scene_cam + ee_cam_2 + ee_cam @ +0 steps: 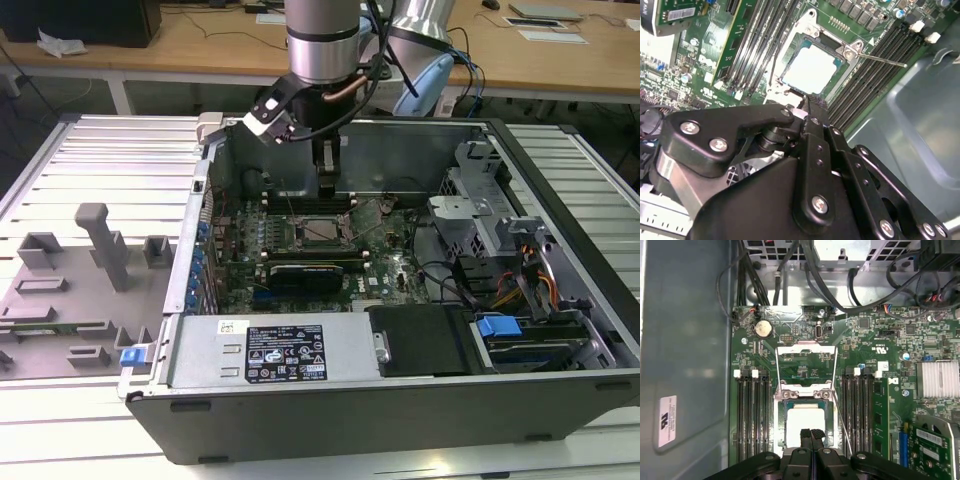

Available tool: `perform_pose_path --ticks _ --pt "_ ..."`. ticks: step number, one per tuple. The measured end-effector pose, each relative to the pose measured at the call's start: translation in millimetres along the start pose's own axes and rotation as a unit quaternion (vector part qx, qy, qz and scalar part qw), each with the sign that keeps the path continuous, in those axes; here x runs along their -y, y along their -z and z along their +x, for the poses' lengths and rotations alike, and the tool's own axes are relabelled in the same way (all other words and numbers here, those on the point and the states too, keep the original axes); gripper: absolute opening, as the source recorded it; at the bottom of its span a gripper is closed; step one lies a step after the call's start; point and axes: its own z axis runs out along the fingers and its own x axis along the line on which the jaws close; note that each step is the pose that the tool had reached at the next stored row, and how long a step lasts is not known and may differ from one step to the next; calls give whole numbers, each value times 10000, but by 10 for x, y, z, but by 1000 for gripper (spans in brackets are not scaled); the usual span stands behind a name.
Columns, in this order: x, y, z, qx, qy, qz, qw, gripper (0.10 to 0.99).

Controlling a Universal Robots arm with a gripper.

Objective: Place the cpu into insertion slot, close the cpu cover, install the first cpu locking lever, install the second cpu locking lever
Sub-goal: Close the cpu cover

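Main risk: catching the cpu cover, swung open beyond the insertion slot, off-centre with closed fingertips, twisting the thin frame or dropping it crooked. Cause: a narrow contact point on a springy hinged plate.

Second risk: brushing the cpu, apparently already seated inside the insertion slot with its pale top up, and shifting it against the contacts beneath. Cause: the chip lies uncovered beneath the fingertips.

Third risk: snagging the thin locking lever standing free just beside the insertion slot and bending it.

Pose: reaching straight down into the open computer case, wrist vertical, hand poised well above the insertion slot. Clenched, fingertips pressed together, nothing visible between them. Not touching the chip but hovering well above it.
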Motion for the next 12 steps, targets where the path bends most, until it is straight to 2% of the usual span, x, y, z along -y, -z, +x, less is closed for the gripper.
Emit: perform_pose_path --ticks 3,5,6,12 --pt "-1 4 0 -5 0 2 10000 106" --pt "-5 2 -5 -105 -9 93 9999 106" --pt "-8 1 -8 -162 -14 155 9997 106" --pt "-23 0 -8 -167 -14 159 9997 106"
